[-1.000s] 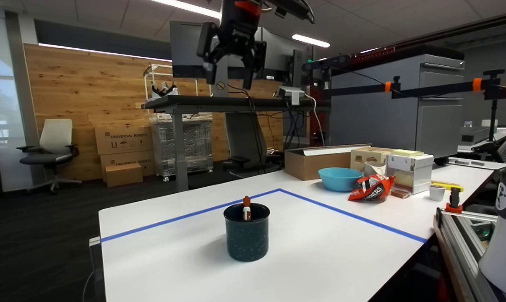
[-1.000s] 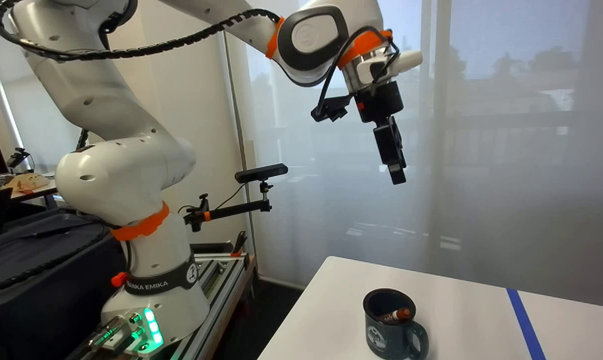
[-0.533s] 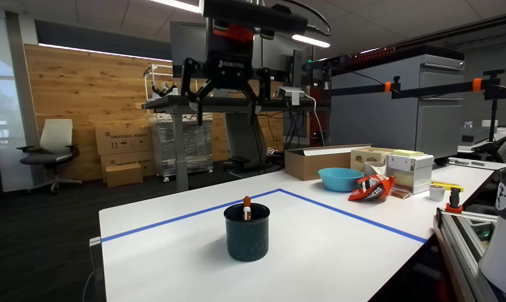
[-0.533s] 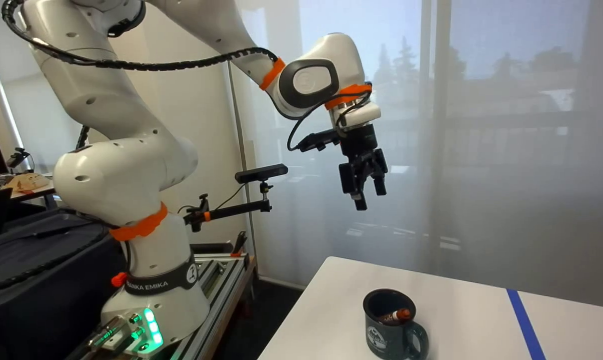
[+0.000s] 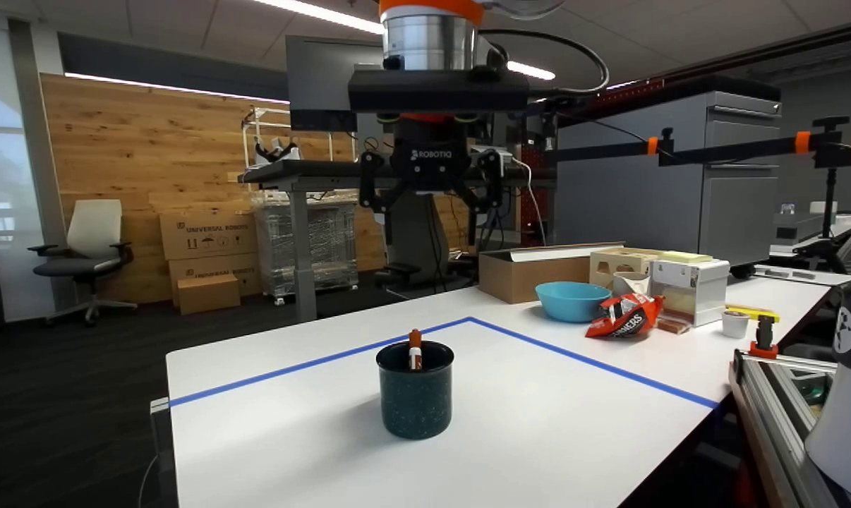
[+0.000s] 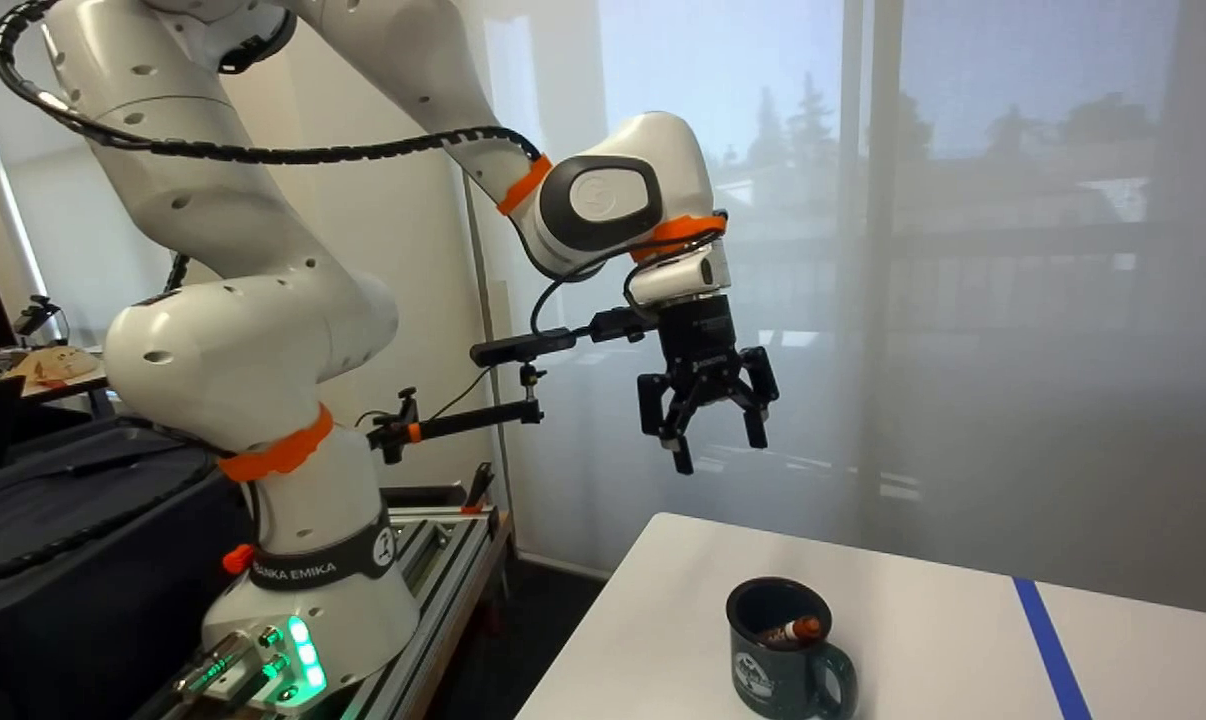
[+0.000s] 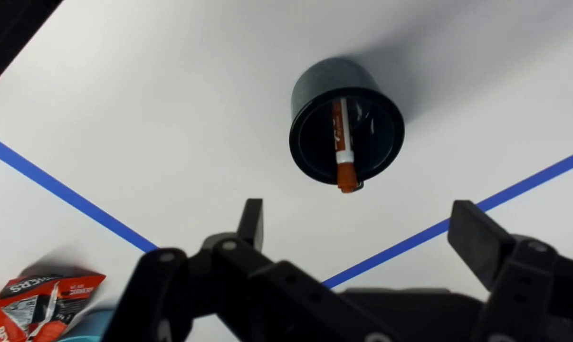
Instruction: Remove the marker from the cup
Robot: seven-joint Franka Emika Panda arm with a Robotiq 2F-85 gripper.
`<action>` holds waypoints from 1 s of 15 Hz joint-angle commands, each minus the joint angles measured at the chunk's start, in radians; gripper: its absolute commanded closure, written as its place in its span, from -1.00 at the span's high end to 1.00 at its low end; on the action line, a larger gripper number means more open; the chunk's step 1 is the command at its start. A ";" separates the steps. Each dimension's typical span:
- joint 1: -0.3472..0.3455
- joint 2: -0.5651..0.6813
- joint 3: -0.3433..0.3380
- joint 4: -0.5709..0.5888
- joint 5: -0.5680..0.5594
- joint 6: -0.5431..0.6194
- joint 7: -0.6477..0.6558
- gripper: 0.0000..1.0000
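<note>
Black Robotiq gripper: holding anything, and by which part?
Nothing: the black Robotiq gripper stands open; the slim orange-capped marker leans in the dark teal cylindrical cup.

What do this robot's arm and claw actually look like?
The arm is smooth, rounded and white, with orange bands, a ribbed black cable and a dark collar lettered EMIKA; green lights glow at its base. The claw is black, with two jointed fingers and ROBOTIQ printed in white.

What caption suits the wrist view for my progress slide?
Orange-capped marker leaning inside a dark teal mug, the open pincer clear of both.
</note>
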 commanded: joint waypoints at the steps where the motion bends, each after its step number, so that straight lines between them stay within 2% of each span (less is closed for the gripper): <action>1: -0.087 0.028 0.022 0.001 -0.203 0.080 0.249 1.00; 4: -0.123 0.079 0.007 0.001 -0.353 0.127 0.379 1.00; 5: -0.167 0.098 0.042 0.001 -0.375 0.149 0.402 1.00; 7: -0.197 0.138 0.052 0.000 -0.440 0.193 0.458 1.00; 15: -0.283 0.257 0.070 0.022 -0.662 0.288 0.616 1.00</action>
